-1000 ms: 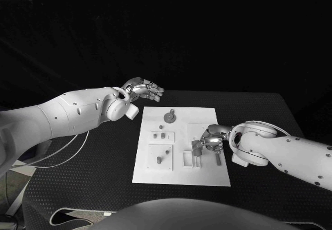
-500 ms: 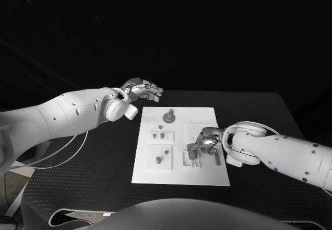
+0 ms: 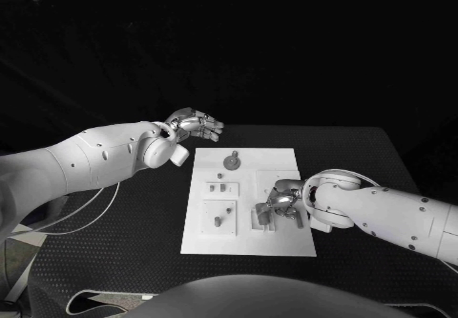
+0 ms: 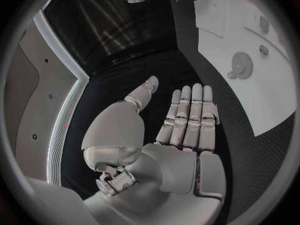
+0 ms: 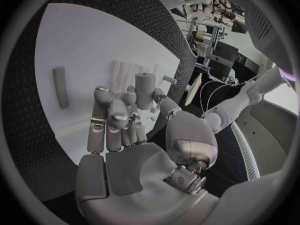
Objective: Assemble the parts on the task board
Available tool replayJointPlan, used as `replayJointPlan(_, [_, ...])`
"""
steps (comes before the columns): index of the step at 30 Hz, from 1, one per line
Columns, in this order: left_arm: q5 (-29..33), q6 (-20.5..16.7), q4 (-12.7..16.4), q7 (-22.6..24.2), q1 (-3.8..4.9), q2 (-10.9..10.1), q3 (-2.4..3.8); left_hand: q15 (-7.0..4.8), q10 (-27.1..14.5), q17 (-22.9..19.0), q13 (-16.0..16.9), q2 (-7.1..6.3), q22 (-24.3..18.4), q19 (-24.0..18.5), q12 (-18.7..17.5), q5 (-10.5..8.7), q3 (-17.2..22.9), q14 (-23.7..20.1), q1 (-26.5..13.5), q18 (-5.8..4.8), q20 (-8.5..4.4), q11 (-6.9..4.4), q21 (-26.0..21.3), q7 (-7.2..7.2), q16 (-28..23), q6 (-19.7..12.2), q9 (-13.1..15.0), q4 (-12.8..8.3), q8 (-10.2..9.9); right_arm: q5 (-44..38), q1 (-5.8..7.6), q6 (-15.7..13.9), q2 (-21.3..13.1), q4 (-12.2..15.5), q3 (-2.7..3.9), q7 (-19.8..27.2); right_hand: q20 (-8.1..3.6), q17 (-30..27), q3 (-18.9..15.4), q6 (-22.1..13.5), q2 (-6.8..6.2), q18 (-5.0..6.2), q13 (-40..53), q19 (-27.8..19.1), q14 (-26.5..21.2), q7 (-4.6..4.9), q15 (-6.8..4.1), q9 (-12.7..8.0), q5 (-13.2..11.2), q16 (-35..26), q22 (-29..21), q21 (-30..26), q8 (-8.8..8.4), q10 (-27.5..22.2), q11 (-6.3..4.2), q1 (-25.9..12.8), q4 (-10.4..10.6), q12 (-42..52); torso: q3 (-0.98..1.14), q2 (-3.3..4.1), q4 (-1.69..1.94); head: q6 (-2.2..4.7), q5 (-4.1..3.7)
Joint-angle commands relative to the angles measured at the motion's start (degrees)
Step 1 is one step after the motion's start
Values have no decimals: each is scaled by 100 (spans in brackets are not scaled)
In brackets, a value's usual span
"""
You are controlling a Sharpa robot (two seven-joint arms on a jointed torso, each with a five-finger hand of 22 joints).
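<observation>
Right hand (image 3: 284, 198) pinches a grey peg (image 5: 144, 90) upright near the task board's (image 3: 286, 246) right edge; left hand (image 3: 196, 124) flat, fingers together, empty beyond the far-left corner; tilted peg could jam or slip.

The right hand (image 5: 125, 135) curls its fingers (image 5: 119, 116) around an upright grey part (image 5: 144, 90) above the task board (image 5: 81, 50).

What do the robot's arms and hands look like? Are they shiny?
Yes, partly. Both arms are smooth, rounded white shells dotted with small dark screws. The left arm has a thin pale cable looping beneath it. At each wrist sits a round white joint. The left hand and right hand are shiny silver metal, with jointed fingers and paler rounded fingertips.
</observation>
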Motion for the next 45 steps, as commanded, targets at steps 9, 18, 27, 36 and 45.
replayJointPlan(9, [35,109,7,27,4,3,4,22,25,15,-11,-11,-12,-6,-22,23,-13,-13,-61,34,29,8,6,-6,-35,-10,-8,26,30,-76,-94,34,83,-134,-37,9,44,-6,156,56,125,82,-8,-4,-13,3,-39,8,21,9,104,38,-39,46,-14,103,-111,-22,-1,1,4,0,11])
replayJointPlan(18, [35,141,6,26,4,6,4,23,24,22,-12,-15,-15,-9,-23,23,-15,-14,-63,35,30,8,6,-6,-40,-12,-10,25,30,-124,-121,27,122,-186,-41,8,44,-8,160,56,98,82,-8,-3,-13,3,-40,8,21,10,103,39,-45,47,-14,84,-111,-25,0,1,0,0,19])
replayJointPlan(27, [35,146,1,22,4,4,4,24,23,26,-13,-15,-17,-9,-24,23,-16,-15,-65,35,30,9,6,-5,-44,-13,-11,26,31,-101,-147,-6,171,-228,-51,15,47,-14,159,51,31,82,-9,-3,-16,6,-38,7,21,7,98,37,-60,47,-11,7,-78,-34,2,2,5,0,29])
replayJointPlan(36, [35,147,5,22,4,3,4,24,24,32,-14,-14,-19,-10,-24,23,-16,-15,-66,36,31,9,7,-5,-48,-14,-12,27,32,-101,-152,-169,193,-270,-53,14,43,-26,196,48,-113,82,-9,1,-23,8,-36,8,21,0,88,24,-83,44,-10,-142,74,-49,-1,1,0,0,26])
replayJointPlan(45, [35,147,3,23,4,3,4,24,24,39,-14,-15,-22,-11,-25,23,-16,-15,-67,37,31,9,8,-5,-52,-15,-14,27,33,-127,-155,-174,203,-243,-54,16,47,-29,159,54,-255,82,-3,6,-21,8,-35,13,20,6,88,21,-93,47,-7,-320,188,-52,0,1,0,0,18])
